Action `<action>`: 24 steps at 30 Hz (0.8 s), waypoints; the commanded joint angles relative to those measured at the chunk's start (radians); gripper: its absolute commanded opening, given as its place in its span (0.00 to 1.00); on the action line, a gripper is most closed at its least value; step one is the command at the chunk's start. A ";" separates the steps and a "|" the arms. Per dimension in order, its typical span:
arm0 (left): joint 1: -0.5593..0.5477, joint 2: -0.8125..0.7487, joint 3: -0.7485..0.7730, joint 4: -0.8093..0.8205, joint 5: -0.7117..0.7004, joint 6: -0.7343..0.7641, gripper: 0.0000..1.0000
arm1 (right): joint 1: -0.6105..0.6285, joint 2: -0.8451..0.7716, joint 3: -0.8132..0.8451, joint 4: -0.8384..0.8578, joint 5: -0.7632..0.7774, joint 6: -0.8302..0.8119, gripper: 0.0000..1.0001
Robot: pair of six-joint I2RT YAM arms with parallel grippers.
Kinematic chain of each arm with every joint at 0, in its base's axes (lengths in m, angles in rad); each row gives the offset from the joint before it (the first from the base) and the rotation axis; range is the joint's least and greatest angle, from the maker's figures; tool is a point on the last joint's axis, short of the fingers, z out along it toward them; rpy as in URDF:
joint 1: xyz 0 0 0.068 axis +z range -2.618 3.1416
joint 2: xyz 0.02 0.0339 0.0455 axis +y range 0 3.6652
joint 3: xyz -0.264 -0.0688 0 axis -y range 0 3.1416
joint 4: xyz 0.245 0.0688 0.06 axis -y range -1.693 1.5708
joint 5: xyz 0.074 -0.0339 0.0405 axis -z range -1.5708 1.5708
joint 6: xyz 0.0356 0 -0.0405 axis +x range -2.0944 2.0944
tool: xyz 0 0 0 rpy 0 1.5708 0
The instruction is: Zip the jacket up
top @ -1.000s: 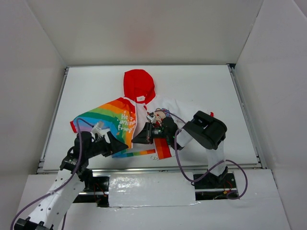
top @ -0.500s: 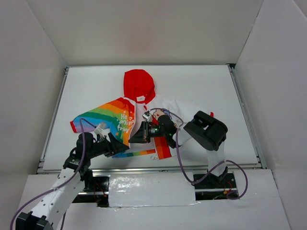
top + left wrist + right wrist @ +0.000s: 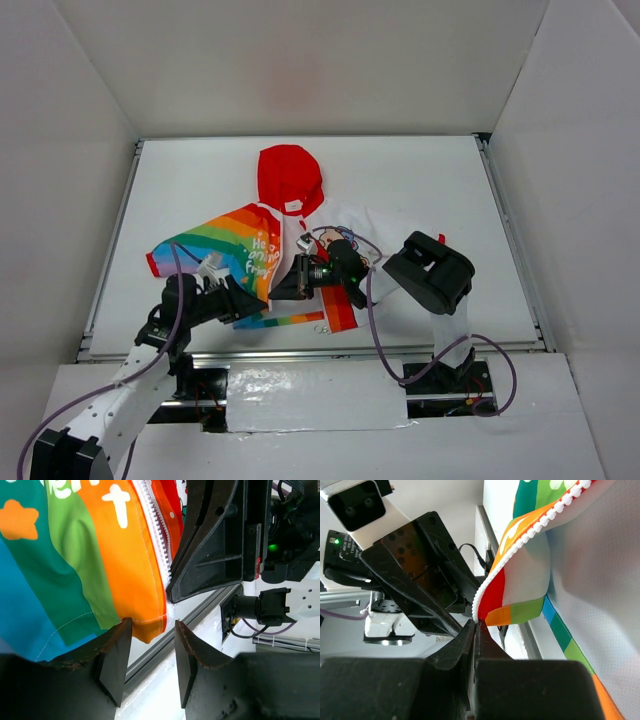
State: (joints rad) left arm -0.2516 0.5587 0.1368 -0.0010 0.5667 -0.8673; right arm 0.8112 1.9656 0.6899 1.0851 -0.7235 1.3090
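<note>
Pinching the zipper edge on the right, fingers apart on the left

You have the jacket [image 3: 240, 250] lying unzipped on the white table [image 3: 420, 170], in the centre of the overhead view. Its red hood [image 3: 288, 178] points toward the top of the frame, the rainbow half lies to the left, and the white printed half lies to the right, partly under the right arm. Both tools meet at the lower hem, just below centre of that frame.

Your right gripper [image 3: 475, 625] is clenched on the jacket's rainbow front edge. In the right wrist view, the white zipper teeth [image 3: 545, 517] run down from the upper right into the closed fingertips at centre, and that edge is raised and folded over.

Your left gripper [image 3: 151, 625] sits just beside it with its fingers apart. The orange hem corner hangs in the gap at lower centre of the left wrist view, and a bare strip shows between the cloth and the finger on the right of the frame. The right tool's black fingers fill the upper right of that view, close against the zipper line.
</note>
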 commanded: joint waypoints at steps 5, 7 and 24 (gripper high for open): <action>-0.003 0.012 -0.022 0.139 0.044 0.021 0.57 | 0.009 -0.048 0.049 -0.027 -0.028 -0.028 0.00; -0.003 0.009 -0.032 0.162 0.061 0.027 0.58 | 0.009 -0.042 0.049 -0.014 -0.031 -0.021 0.00; -0.003 0.024 -0.085 0.234 0.074 0.025 0.34 | 0.009 -0.047 0.051 -0.033 -0.031 -0.025 0.00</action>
State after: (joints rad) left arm -0.2516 0.5797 0.0593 0.1547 0.6094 -0.8425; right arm 0.8112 1.9652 0.7090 1.0504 -0.7391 1.2995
